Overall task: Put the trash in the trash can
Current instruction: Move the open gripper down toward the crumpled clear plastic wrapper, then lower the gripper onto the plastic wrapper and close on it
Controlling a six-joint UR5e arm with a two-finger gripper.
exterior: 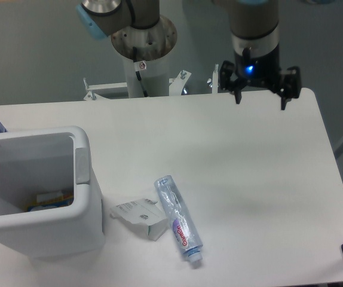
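My gripper (260, 101) hangs with fingers spread wide and nothing between them, above the table's (249, 173) far edge. The trash can (46, 230) sits well off to its lower left, with yellow and blue scraps inside. The crushed bottle (178, 219) and flattened carton (140, 216) lie touching, just beside the can.

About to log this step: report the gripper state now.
Black two-finger gripper: open, fingers spread wide, holding nothing, raised over the far edge of the white table.
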